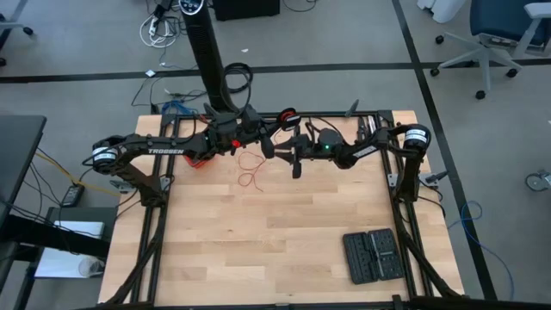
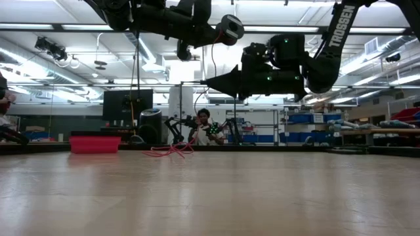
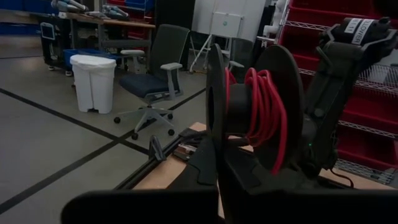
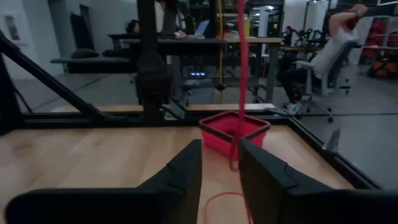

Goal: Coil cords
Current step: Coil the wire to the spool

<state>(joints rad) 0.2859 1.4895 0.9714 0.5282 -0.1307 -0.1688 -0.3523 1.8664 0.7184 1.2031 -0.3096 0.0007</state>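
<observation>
Both arms hang raised over the far half of the wooden table, reaching toward each other near the middle. The left gripper is pressed tight on a black spool held up in the air, and turns of the thin red wire are already wound around the spool's hub between its two dark discs. From there the wire drops down in a slack line and passes between the right gripper, whose two dark fingers stand a little apart with the strand running in the gap nearer one finger; I cannot tell whether they touch it. The rest of the wire lies in loose loops on the tabletop just below the two grippers. A red square box sits near the far left edge of the table, close to the loose loops. A flat black case lies well apart, near the front right corner.
</observation>
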